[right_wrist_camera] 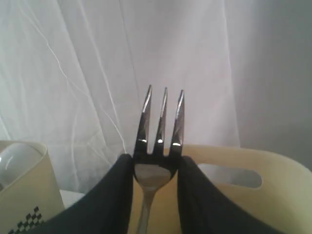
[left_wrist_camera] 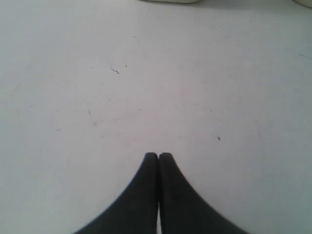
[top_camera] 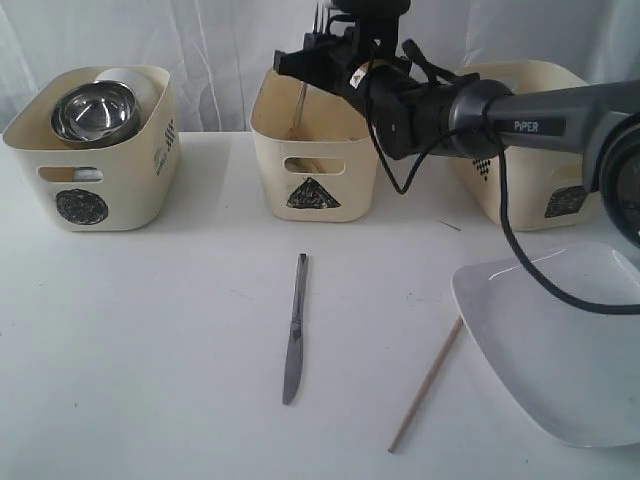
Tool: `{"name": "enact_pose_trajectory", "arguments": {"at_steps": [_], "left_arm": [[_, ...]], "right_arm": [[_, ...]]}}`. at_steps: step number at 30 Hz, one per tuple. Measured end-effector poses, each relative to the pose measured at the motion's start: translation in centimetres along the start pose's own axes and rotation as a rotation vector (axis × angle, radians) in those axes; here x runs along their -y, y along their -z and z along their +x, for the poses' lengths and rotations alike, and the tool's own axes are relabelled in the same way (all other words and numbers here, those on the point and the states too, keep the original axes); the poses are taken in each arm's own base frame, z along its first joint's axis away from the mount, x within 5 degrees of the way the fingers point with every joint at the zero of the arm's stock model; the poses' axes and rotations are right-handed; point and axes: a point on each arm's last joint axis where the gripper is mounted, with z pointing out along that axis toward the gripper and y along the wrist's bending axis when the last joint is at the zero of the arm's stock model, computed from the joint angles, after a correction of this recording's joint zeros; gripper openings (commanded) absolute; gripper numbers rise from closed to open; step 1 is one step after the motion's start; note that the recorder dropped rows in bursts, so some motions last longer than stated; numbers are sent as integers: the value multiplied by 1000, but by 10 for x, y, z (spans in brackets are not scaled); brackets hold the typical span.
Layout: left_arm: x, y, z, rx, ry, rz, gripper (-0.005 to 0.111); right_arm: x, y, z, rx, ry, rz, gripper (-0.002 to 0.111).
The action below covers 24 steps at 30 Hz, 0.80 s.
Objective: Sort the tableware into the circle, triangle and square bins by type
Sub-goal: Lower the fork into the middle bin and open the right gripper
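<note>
The right arm [top_camera: 560, 115] enters from 3 o'clock and extends toward 9 o'clock, with its wrist [top_camera: 420, 100] raised above the table [top_camera: 150, 330]. Its jaws stand partly closed, clamping a fork [right_wrist_camera: 160, 126] at the neck, tines toward 12 o'clock. The left jaws are pressed fully together, facing the table.

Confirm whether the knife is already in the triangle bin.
No, the knife lies on the table in front of the triangle bin.

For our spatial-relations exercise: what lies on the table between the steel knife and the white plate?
A wooden chopstick, lying slantwise between the steel knife and the white plate; the exterior view shows it.
</note>
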Motion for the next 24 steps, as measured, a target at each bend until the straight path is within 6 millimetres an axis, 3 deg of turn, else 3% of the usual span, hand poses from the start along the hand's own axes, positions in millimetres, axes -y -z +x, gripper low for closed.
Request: {"name": "enact_pose_trajectory", "arguments": {"at_steps": [7, 14, 18, 24], "left_arm": [[0, 0, 0, 0, 0, 0, 0], [0, 0, 0, 0, 0, 0, 0], [0, 0, 0, 0, 0, 0, 0], [0, 0, 0, 0, 0, 0, 0]], "right_arm": [[6, 3, 0, -102, 15, 24, 30], [-2, 22, -42, -195, 193, 14, 30], [-5, 28, -57, -181, 276, 4, 30], [-4, 24, -53, -149, 300, 3, 33]]}}
